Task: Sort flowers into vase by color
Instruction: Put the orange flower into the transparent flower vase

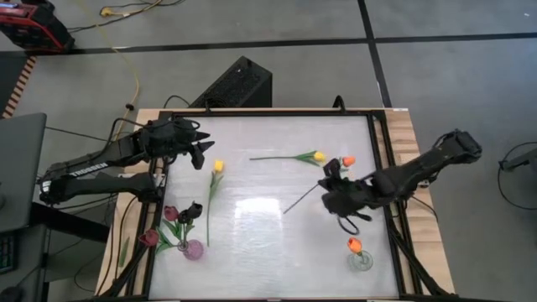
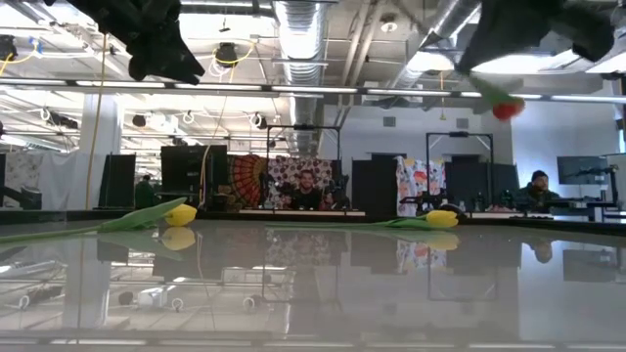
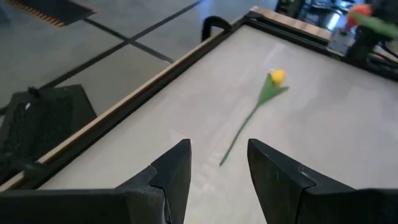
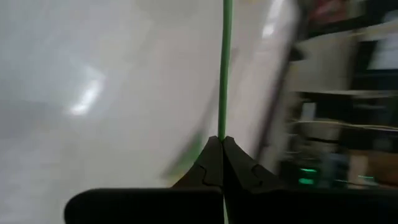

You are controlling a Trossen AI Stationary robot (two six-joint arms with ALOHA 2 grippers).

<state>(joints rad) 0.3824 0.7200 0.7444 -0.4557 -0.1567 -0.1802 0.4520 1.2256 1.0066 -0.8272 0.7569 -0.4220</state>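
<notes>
My right gripper (image 1: 332,181) is shut on an orange tulip (image 1: 348,161) above the table's right half; its head also shows in the low view (image 2: 506,110). My left gripper (image 1: 201,153) is open and empty over the far left of the table. One yellow tulip (image 1: 217,167) lies flat just beside it. A second yellow tulip (image 1: 319,156) lies flat at the far middle and shows ahead of my left fingers (image 3: 277,76). A pink vase (image 1: 194,249) at the near left holds maroon and dark tulips (image 1: 170,213). A clear vase (image 1: 362,261) at the near right holds one orange tulip (image 1: 354,245). My right gripper pinches the orange tulip's thin green stem (image 4: 225,132) between its two shut fingertips, a short way below the head. The fingers come from the table's right, slanting down. The long part of the stem (image 1: 295,204) runs on ahead of the fingertips, toward the table's middle. The head hangs clear of the table.
A raised dark frame (image 1: 382,168) runs round the glossy white table top. The open middle of the table (image 1: 260,210) lies between the two vases. People sit in the room beyond the far edge (image 2: 306,186).
</notes>
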